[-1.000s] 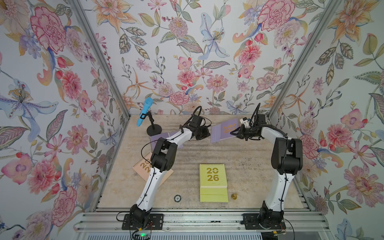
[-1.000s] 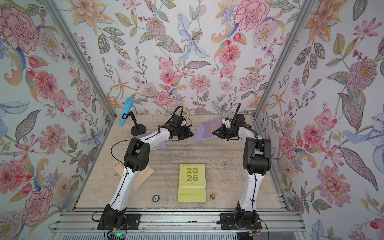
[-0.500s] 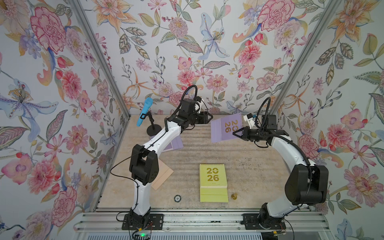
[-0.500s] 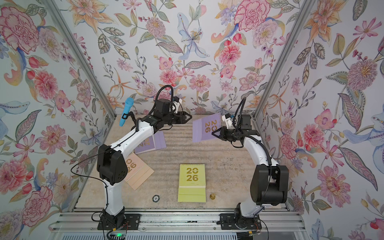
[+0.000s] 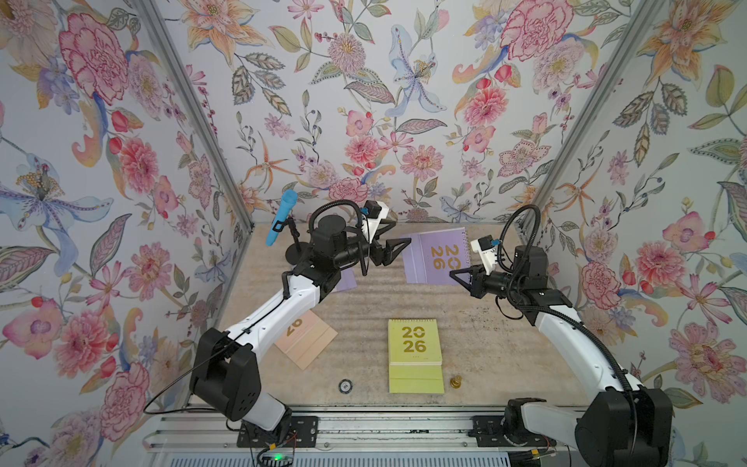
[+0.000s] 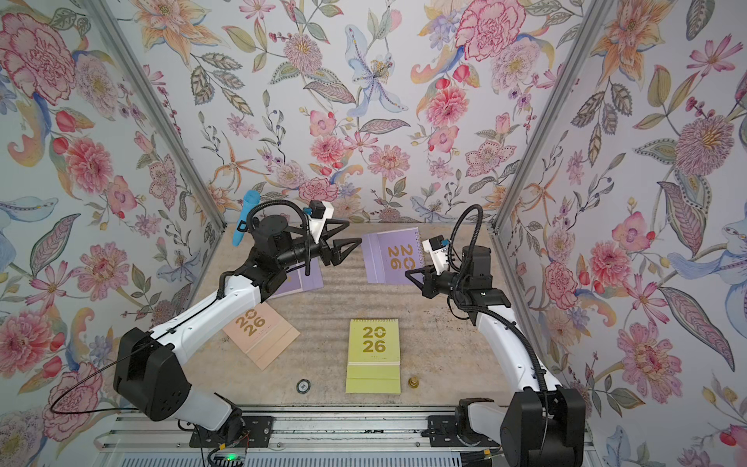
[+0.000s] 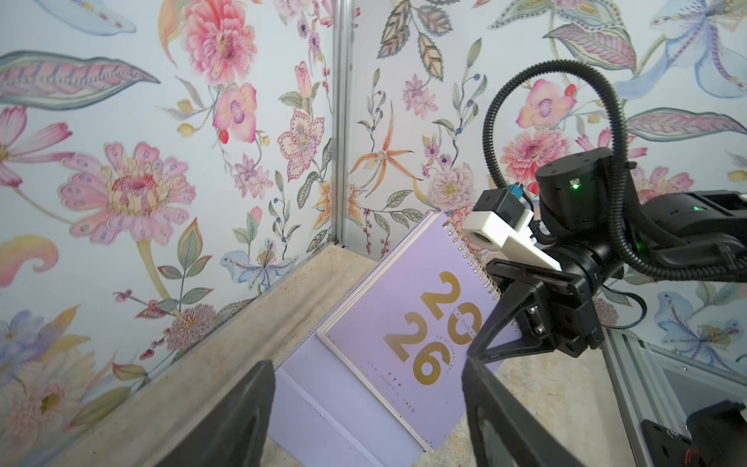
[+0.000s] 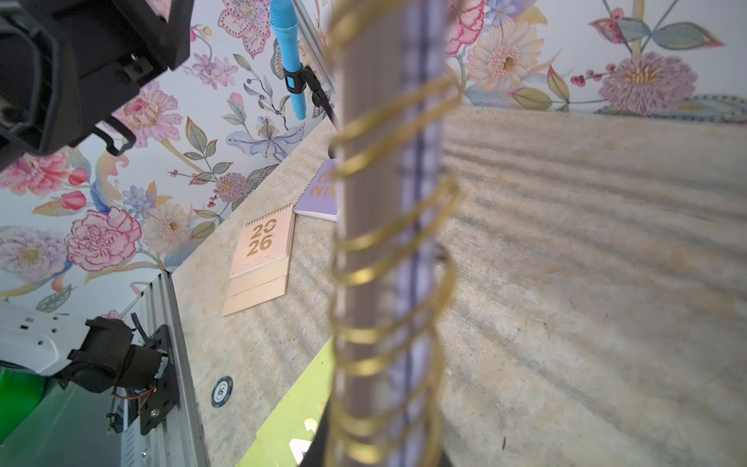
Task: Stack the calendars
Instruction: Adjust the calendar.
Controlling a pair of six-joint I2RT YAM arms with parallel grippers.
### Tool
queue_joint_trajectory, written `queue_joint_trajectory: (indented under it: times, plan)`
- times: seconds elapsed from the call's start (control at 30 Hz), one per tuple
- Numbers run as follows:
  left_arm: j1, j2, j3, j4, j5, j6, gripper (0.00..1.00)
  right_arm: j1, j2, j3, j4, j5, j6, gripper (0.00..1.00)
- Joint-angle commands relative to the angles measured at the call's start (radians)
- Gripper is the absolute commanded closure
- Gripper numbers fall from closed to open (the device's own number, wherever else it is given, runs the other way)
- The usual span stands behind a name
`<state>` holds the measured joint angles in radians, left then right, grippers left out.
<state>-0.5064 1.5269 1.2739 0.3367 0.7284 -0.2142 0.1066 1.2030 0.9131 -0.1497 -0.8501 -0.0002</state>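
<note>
Calendar (image 5: 438, 258), lilac and tilted up at the back of the table (image 5: 485, 343), is pinched at its spiral edge by the clenched right fingers (image 5: 456, 276) while the left fingers (image 5: 399, 244) gape empty beside it, a one-sided hold from which it might swing or slip.

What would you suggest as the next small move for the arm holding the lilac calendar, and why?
Probably swing the right pincer toward the green calendar lying flat at the front, a likely stack base. It alone grips the tilted lilac calendar by its spiral edge; the left pincer stands open, clear of it.
</note>
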Motion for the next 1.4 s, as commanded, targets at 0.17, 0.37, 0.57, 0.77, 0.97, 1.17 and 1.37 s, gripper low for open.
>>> queue_joint_trajectory:
  times: [0.17, 0.37, 0.57, 0.77, 0.97, 1.17, 1.37]
  plan:
    - [-0.014, -0.027, 0.055, -0.065, 0.134, 0.274, 0.25, 0.044, -0.063, -0.027, 0.079, -0.097, -0.295, 1.00]
    - [-0.057, 0.017, 0.190, -0.334, 0.172, 0.436, 0.25, 0.069, -0.062, -0.013, 0.039, -0.127, -0.446, 1.00]
    - [-0.087, 0.078, 0.278, -0.497, 0.178, 0.515, 0.28, 0.092, -0.055, 0.011, 0.008, -0.109, -0.541, 1.00]
    - [-0.134, 0.153, 0.403, -0.702, 0.165, 0.625, 0.33, 0.111, -0.049, 0.035, -0.013, -0.090, -0.597, 1.00]
    - [-0.150, 0.174, 0.420, -0.723, 0.148, 0.643, 0.47, 0.119, -0.048, 0.038, -0.013, -0.089, -0.609, 1.00]
    - [-0.151, 0.165, 0.412, -0.693, 0.120, 0.631, 0.93, 0.120, -0.058, 0.028, -0.012, -0.072, -0.614, 0.52]
    - [-0.148, 0.157, 0.387, -0.648, 0.096, 0.583, 1.00, 0.114, -0.089, -0.002, -0.009, 0.014, -0.611, 0.17]
